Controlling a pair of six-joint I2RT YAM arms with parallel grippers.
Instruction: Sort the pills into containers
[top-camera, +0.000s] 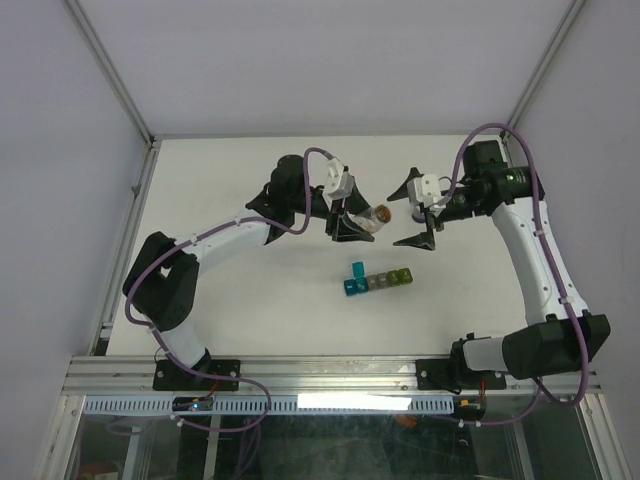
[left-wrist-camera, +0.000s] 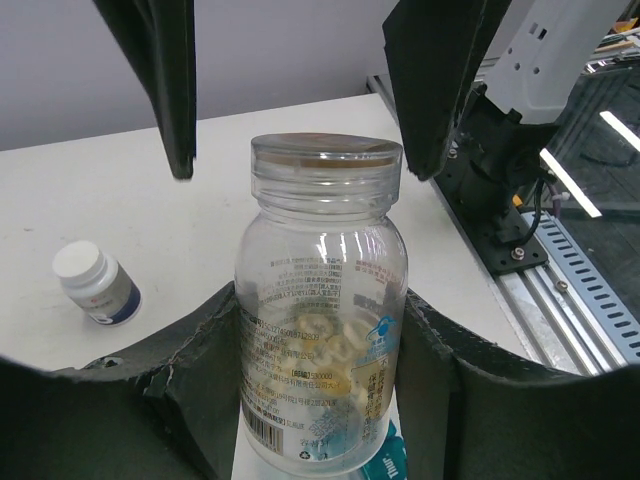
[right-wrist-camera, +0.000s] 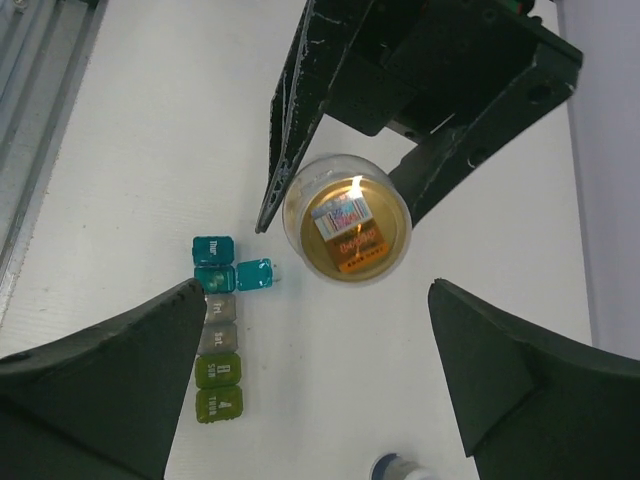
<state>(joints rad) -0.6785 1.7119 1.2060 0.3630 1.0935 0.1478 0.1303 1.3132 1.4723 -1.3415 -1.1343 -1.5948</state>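
Containers sit centre frame; left gripper pinches the bottle above them, right gripper spread wide at its cap.

A robotics lab test cell: a bare white desk boxed in by plain pale panels on aluminium posts; a cabled left arm and right arm bolted to a slotted metal rail at its near edge
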